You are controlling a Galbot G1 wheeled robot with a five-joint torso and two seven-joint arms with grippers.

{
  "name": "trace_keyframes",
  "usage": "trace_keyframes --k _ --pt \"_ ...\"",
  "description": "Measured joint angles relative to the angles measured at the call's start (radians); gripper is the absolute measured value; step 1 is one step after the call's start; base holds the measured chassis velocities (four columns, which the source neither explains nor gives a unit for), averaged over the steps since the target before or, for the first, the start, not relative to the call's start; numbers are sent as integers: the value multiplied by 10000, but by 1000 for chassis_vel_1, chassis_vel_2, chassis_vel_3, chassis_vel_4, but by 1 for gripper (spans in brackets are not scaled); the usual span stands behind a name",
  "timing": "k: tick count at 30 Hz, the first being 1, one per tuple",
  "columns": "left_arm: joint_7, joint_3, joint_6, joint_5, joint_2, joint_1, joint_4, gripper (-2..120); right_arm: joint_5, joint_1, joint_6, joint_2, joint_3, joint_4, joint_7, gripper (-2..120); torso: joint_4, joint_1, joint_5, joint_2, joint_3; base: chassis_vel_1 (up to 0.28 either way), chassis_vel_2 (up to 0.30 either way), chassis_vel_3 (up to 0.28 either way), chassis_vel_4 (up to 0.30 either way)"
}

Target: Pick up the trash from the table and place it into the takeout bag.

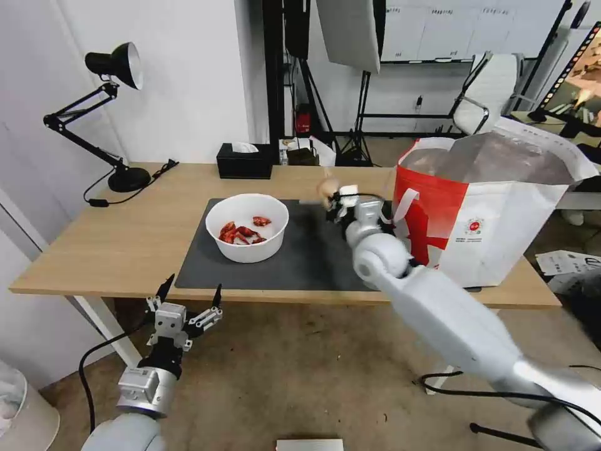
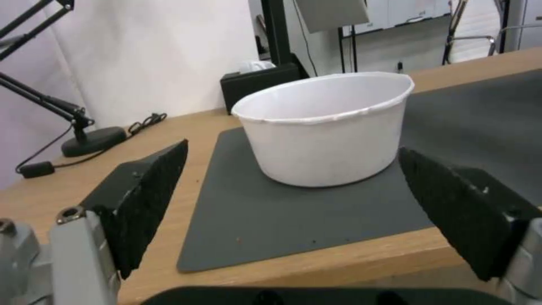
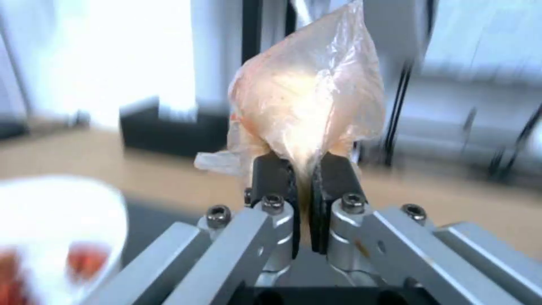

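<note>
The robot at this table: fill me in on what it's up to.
It is clearing trash. The right gripper is shut on a clear plastic bag, held above the dark mat beside the takeout bag. The left gripper is open, at the table edge. The white bowl of red shells sits on the mat.

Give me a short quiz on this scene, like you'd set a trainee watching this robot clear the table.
1. True or false: the right gripper is shut on a clear bag.
2. What sits in the white bowl on the mat?
3. Where is the left gripper: A) inside the takeout bag, B) open, at the table's near edge, facing the bowl, C) gripping the lamp?

Key:
1. True; its fingers pinch the bag's lower end.
2. Red shells.
3. B.
</note>
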Motion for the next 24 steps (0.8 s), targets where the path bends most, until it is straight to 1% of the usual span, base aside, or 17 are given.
trace_keyframes --k 1,2,5,6,8,9,10,13,15,16,17,18,19,20,22,23,24 --pt "0 15 -21 6 -24 29 -2 100 -478 -207 262 -210 286 356 -58 3 0 0 -1 1 0 0 0 0 0" --pt "0 15 -21 6 -24 29 -2 100 -478 -207 262 -210 286 356 -58 3 0 0 -1 1 0 0 0 0 0" --pt "1 44 -81 35 -73 100 -22 100 -977 -689 501 -678 990 1307 250 3 -1 -1 1 1 0 0 0 0 0" --pt "1 44 -81 35 -73 100 -22 100 -977 -689 501 -678 990 1307 250 3 -1 -1 1 1 0 0 0 0 0" --pt "3 43 -102 50 -114 167 -66 100 -1068 -843 293 -1007 1461 1759 866 3 0 -1 0 1 0 0 0 0 0" --pt "9 40 -103 55 -135 204 -87 100 -952 -876 -55 -1205 1733 1943 1339 3 1 -1 -1 1 0 0 0 0 0" --pt "9 40 -103 55 -135 204 -87 100 -952 -876 -55 -1205 1733 1943 1339 3 1 -1 -1 1 0 0 0 0 0" --pt "81 54 -103 79 -168 254 -95 100 -40 -799 -878 -1802 2187 2159 2632 3 -1 -1 2 0 1 0 0 0 0" --pt "85 56 -104 81 -169 254 -94 100 12 -788 -918 -1838 2214 2159 2689 3 -1 -1 1 0 0 0 0 0 0" --pt "102 70 -104 87 -174 254 -95 100 344 -703 -1269 -2087 2374 2142 3119 2 0 0 1 1 1 0 0 0 0" --pt "110 80 -103 91 -183 254 -94 100 1344 -565 -1889 -2410 2589 2122 3762 2 -1 0 -1 0 1 0 0 0 0" --pt "114 81 -103 93 -183 251 -95 100 2300 -451 -2268 -2617 2687 2121 4215 2 -1 -1 0 0 1 0 0 0 0" --pt "114 81 -103 93 -183 251 -95 100 2300 -451 -2268 -2617 2687 2121 4215 2 -1 -1 0 0 1 0 0 0 0" --pt "118 81 -103 94 -178 248 -93 100 2914 -373 -2504 -2794 2734 2109 4473 2 0 0 -1 0 1 0 0 0 0" --pt "126 78 -103 94 -161 229 -92 100 3609 -304 -2776 -3116 2816 2075 4621 9 0 0 -1 0 1 0 0 0 0" --pt "126 78 -103 94 -161 229 -92 100 3609 -304 -2776 -3116 2816 2075 4621 9 0 0 -1 0 1 0 0 0 0" --pt "126 73 -103 93 -151 217 -92 100 3905 -294 -2851 -3242 2868 2080 4642 15 0 0 -1 1 1 0 0 0 0"
